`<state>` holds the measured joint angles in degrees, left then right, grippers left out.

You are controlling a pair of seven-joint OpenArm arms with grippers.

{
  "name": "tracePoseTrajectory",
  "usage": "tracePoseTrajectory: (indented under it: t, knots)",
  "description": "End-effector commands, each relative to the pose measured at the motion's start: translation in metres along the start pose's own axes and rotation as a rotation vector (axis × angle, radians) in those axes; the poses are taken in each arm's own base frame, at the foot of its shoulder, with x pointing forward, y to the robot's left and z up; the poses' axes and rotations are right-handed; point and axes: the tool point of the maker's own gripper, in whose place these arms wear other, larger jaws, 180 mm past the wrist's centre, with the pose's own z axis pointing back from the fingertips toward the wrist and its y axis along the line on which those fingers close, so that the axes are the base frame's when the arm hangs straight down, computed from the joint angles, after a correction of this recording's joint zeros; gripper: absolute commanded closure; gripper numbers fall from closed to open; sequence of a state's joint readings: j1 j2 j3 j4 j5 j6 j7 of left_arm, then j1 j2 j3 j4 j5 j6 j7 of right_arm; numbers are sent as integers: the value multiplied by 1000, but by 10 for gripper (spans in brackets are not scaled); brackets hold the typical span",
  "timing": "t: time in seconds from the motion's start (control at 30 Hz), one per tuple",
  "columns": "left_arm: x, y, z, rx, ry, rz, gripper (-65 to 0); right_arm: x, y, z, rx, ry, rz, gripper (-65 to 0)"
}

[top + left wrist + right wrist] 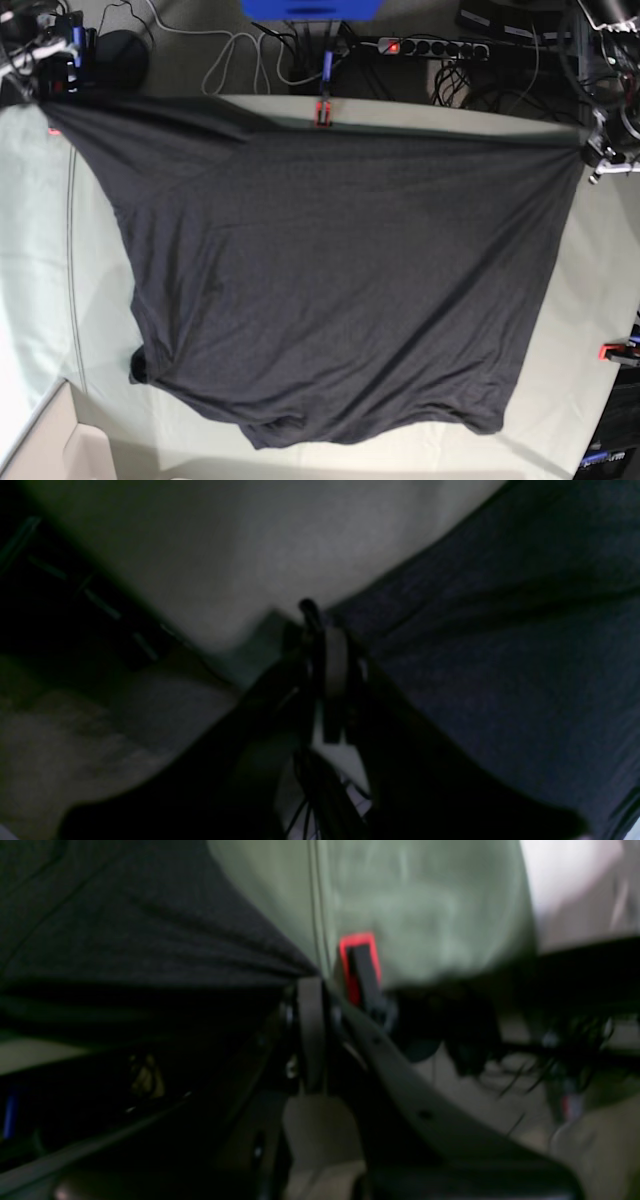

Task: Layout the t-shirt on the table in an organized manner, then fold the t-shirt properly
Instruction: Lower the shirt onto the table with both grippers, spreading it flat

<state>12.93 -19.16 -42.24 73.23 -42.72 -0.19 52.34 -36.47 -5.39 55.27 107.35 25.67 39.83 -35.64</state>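
Note:
The dark charcoal t-shirt [330, 280] lies spread wide over the pale green table [40, 250], its far edge pulled taut between both arms. At the far left corner my right gripper [47, 102] is shut on a corner of the shirt. In the right wrist view the fingers [310, 1005] pinch the t-shirt [125, 930] just beside the table's edge [425, 915]. My left gripper [588, 150] is shut on the opposite far corner. In the left wrist view its closed fingers [320, 630] grip the t-shirt [500, 640] above the table [250, 540].
Red-orange clamps sit at the table's far edge [322, 112], at its right edge [615, 351], and close to the right gripper [357, 960]. Cables and a power strip [430, 45] lie on the floor behind the table. A beige box [40, 445] stands at the near left corner.

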Motion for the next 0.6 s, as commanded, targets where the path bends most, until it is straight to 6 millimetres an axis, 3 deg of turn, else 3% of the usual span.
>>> tracePoseTrajectory:
  t: [0.0, 0.23, 0.4, 0.57]
  knots:
    - [14, 4, 8, 9, -37, -12, -1, 9, -3, 5, -4, -37, 13, 0]
    - [21, 22, 17, 31, -68, 47, -1, -2, -3, 10, -10, -11, 1, 0]
    - [32, 31, 24, 41, -107, 79, -1, 1, -17, 21, -69, -62, -33, 0]
    - [23, 27, 19, 27, -101, 106, -1, 2, -17, 22, -73, -73, -38, 0]
